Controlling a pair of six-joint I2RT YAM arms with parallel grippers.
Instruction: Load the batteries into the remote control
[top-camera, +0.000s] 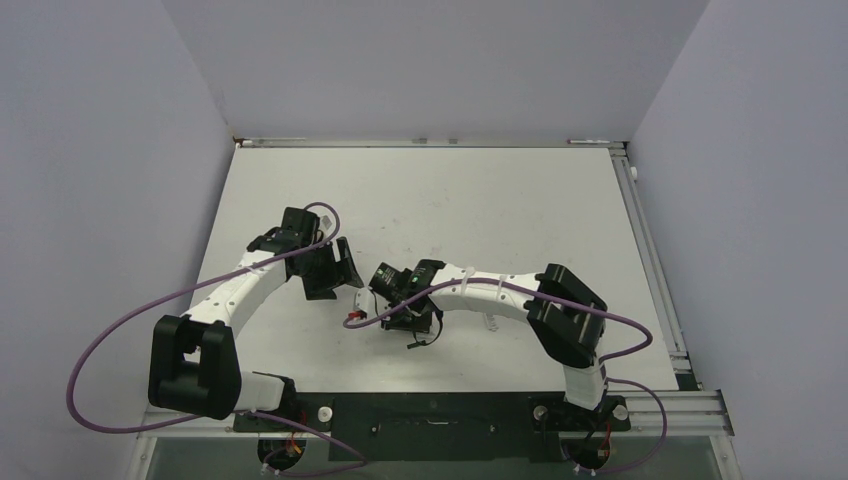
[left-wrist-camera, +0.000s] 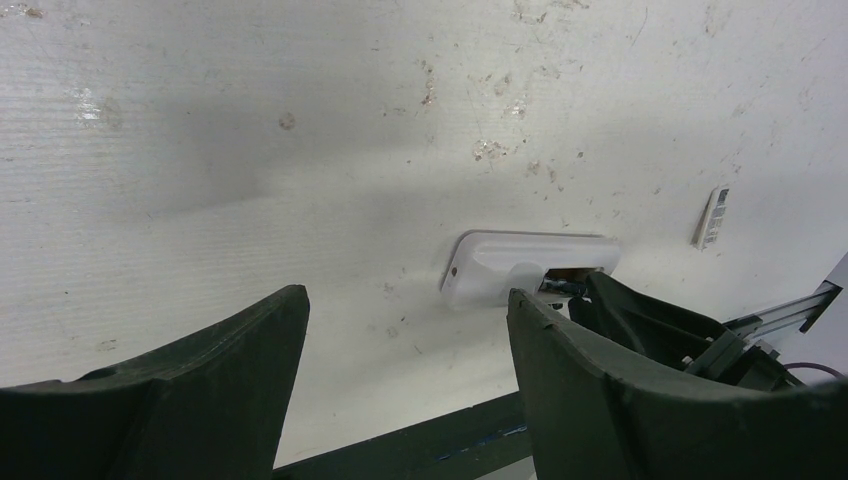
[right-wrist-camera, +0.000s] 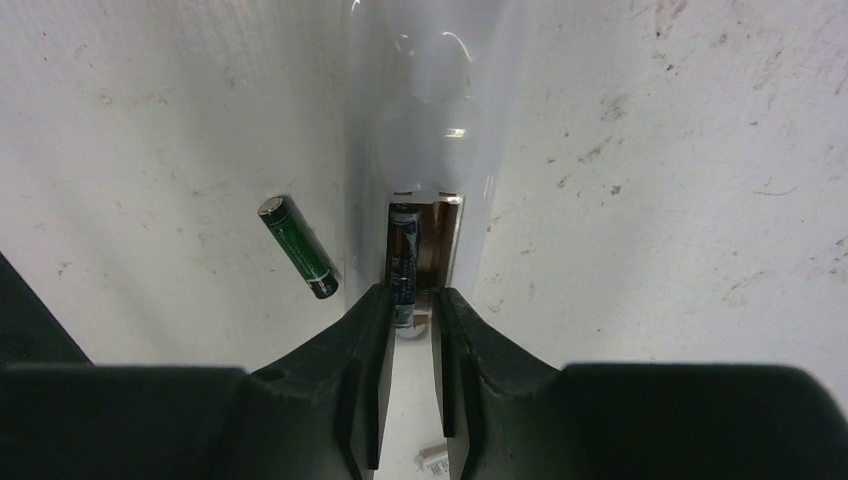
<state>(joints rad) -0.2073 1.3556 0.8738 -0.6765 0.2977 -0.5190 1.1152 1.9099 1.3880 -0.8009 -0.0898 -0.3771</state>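
Note:
The white remote control (right-wrist-camera: 430, 120) lies on the table with its battery slot facing up. One dark battery (right-wrist-camera: 404, 262) lies in the left bay of the slot; the right bay shows bare brown. A second battery (right-wrist-camera: 297, 247), green and black, lies loose on the table just left of the remote. My right gripper (right-wrist-camera: 415, 295) is at the slot end of the remote, its fingers a narrow gap apart over the end of the seated battery. My left gripper (left-wrist-camera: 407, 298) is wide open and empty, just short of the remote (left-wrist-camera: 500, 265). In the top view both grippers, left (top-camera: 337, 275) and right (top-camera: 378, 292), meet mid-table.
A small white piece with a printed label (left-wrist-camera: 711, 217) lies on the table beyond the remote; it also shows between my right fingers (right-wrist-camera: 432, 458). The right gripper's black body (left-wrist-camera: 650, 325) sits close beside my left gripper's right finger. Grey walls enclose the white table (top-camera: 450, 190).

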